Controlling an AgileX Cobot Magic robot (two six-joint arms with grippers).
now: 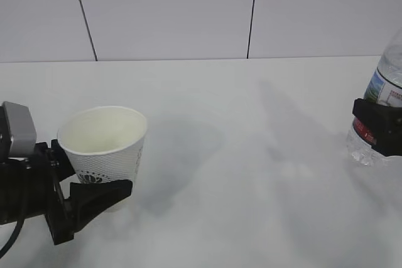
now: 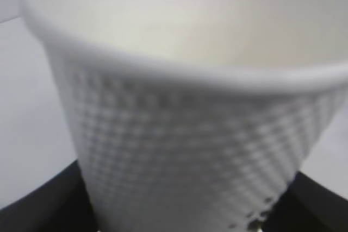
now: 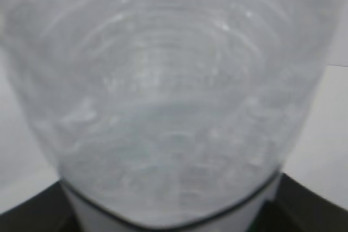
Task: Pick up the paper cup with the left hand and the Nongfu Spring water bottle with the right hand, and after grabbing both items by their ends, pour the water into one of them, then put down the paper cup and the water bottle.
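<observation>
The white paper cup is at the left, tilted slightly, with its dark logo low on the side. My left gripper is shut on the cup's lower end, one black finger on each side. The left wrist view is filled by the paper cup, and the black fingers show at the bottom corners. At the right edge, the Nongfu Spring water bottle stands upright with my right gripper shut on its red-and-white label. The clear ribbed bottle fills the right wrist view. I cannot make out the water.
The white table stretches between the two arms, with soft shadows on it. A white panelled wall rises behind the table's far edge. The bottle's top is cut off by the frame.
</observation>
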